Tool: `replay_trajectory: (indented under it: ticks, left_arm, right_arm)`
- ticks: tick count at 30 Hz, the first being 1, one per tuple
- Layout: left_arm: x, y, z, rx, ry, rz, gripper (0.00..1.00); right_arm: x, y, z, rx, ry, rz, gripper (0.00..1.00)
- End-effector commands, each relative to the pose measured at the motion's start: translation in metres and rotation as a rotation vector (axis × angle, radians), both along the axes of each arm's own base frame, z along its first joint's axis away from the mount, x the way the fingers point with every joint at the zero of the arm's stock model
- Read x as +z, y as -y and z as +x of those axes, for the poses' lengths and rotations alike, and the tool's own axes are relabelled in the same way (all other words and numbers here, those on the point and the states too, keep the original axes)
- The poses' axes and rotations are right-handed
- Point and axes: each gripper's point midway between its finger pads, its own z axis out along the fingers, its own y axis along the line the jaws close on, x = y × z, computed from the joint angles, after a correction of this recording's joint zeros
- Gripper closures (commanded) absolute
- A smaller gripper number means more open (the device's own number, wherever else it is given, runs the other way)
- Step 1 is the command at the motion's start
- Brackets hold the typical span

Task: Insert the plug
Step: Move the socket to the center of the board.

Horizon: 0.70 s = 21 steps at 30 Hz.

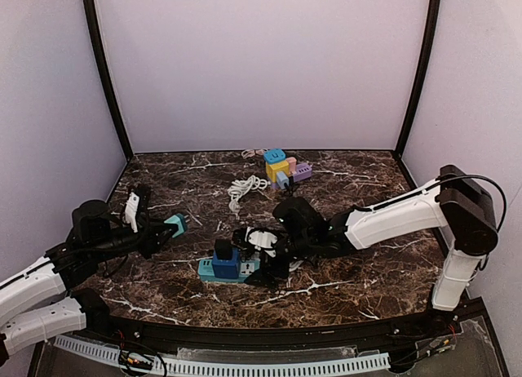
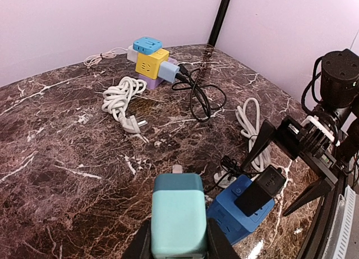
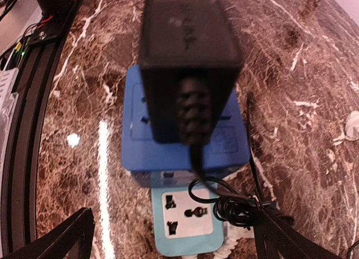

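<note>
Plug (image 2: 178, 214): teal block, likely rigid, light, smooth; grip flat sides
Left fingers (image 2: 216, 243): pinching it
Right fingers (image 3: 64, 236): spread, near black adapter (image 3: 188, 63)

left gripper (image 2: 179, 245) clamps teal plug (image 2: 178, 211), prong pointing away; ahead right, blue socket cube (image 2: 233, 211) carries black adapter (image 2: 261, 190), right gripper (image 2: 266, 189) spread wide around it, not touching; coiled white cable (image 2: 120, 96) and coloured cube stack (image 2: 150, 58) far back

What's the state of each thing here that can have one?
left tool: shut on teal plug
right tool: open, holding nothing
black adapter: seated in blue socket block
power strip: near socket vacant
white cable: coiled, unplugged
</note>
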Motion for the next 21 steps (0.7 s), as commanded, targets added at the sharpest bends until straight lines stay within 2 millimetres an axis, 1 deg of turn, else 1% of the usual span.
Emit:
replay_trajectory:
  ticks: [1, 2, 7, 10, 13, 15, 18, 20, 21]
  left_arm:
    - [0.001, -0.006, 0.003, 0.038, -0.007, -0.062, 0.99]
    - [0.0, -0.008, 0.003, 0.045, -0.008, -0.065, 0.99]
    - [-0.004, -0.016, 0.005, 0.073, 0.009, -0.079, 0.99]
    - [-0.004, -0.017, 0.005, 0.076, 0.019, -0.083, 0.99]
    - [-0.004, -0.018, 0.005, 0.074, 0.031, -0.082, 0.99]
    - [-0.005, -0.018, 0.004, 0.072, 0.036, -0.084, 0.99]
    - [-0.004, -0.017, 0.004, 0.07, 0.043, -0.088, 0.99]
    - [-0.004, -0.017, 0.004, 0.067, 0.048, -0.091, 0.99]
    - [-0.005, -0.017, 0.004, 0.068, 0.046, -0.09, 0.99]
  right_arm:
    - [0.032, -0.026, 0.02, -0.062, 0.085, 0.176, 0.02]
    - [0.034, -0.028, 0.019, -0.053, 0.086, 0.195, 0.01]
    - [0.023, -0.038, 0.017, -0.037, 0.078, 0.236, 0.01]
    - [0.014, -0.045, 0.007, 0.024, 0.05, 0.225, 0.02]
    - [0.003, -0.047, -0.002, 0.072, 0.021, 0.189, 0.07]
    - [0.0, -0.047, -0.003, 0.08, 0.015, 0.172, 0.11]
    - [0.005, -0.047, -0.003, 0.077, 0.013, 0.185, 0.2]
    - [0.008, -0.049, -0.002, 0.071, 0.012, 0.198, 0.23]
    - [0.01, -0.052, 0.0, 0.066, 0.012, 0.201, 0.27]
